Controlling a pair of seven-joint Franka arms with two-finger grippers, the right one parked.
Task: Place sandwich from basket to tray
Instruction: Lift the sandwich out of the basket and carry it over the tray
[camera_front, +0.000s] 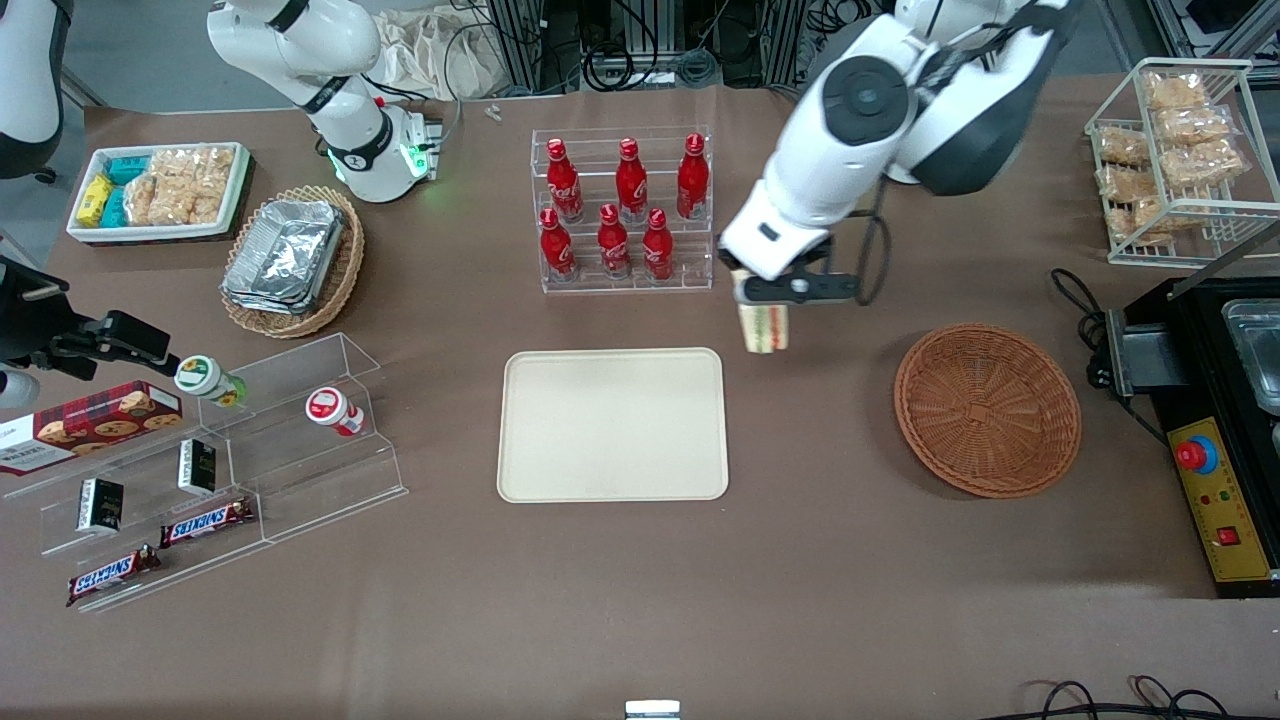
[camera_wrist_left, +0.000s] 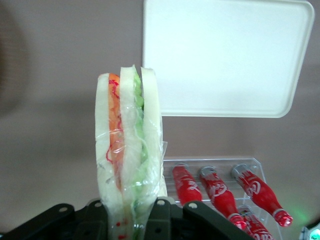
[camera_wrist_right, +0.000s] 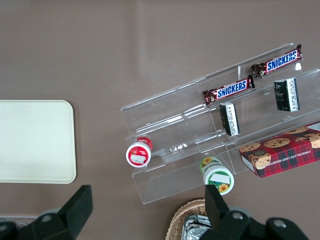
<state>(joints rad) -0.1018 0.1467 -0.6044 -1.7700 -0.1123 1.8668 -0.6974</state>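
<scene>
Pale sandwich (camera_wrist_left: 129, 150) clamped between gripper (camera_wrist_left: 129, 216) fingers (camera_wrist_left: 159, 212)

claw (camera_wrist_left: 132, 220): matt black plastic, closed on sandwich above the table between tray and basket | sandwich (camera_wrist_left: 129, 160): glossy clear film over soft white bread | tray (camera_front: 612, 425): smooth matt cream plastic | basket (camera_front: 987, 410): rough woven wicker | table (camera_front: 640, 600): matt brown
</scene>
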